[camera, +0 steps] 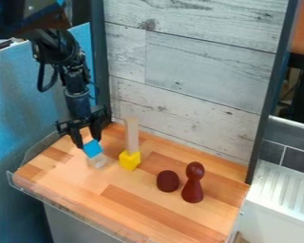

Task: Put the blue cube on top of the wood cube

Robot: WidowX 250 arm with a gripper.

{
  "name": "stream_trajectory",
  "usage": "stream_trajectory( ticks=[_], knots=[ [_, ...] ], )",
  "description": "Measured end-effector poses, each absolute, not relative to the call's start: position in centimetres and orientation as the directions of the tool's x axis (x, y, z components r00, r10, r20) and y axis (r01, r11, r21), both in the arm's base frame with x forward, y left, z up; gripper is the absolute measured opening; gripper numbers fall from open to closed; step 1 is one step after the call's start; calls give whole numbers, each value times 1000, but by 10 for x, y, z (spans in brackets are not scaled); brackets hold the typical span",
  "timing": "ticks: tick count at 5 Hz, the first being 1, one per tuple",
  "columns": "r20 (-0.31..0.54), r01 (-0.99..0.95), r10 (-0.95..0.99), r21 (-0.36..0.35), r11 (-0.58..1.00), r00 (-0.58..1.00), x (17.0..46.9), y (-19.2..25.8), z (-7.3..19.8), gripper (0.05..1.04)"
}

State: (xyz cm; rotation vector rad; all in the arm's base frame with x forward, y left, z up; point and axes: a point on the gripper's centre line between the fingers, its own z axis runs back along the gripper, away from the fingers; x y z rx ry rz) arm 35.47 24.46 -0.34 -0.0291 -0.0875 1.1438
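At the left of the board, the black gripper hangs down, shut on the blue cube. The blue cube looks slightly tilted between the fingertips. Directly below it, a pale wood cube rests on the wooden board. In this view the two cubes meet edge to edge; whether the blue one bears its weight on the wood one, I cannot tell.
Right of the cubes stands a yellow block with a tall pale wooden piece rising above it. Farther right are a dark red rounded piece and a dark red pawn-shaped piece. A plank-patterned wall closes the back.
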Motion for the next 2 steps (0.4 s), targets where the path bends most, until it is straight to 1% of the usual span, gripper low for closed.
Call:
stream_trajectory(
  ticks=[2],
  knots=[
    [80,-900,902,-66,430,425,358,239,-10,510]
  ],
)
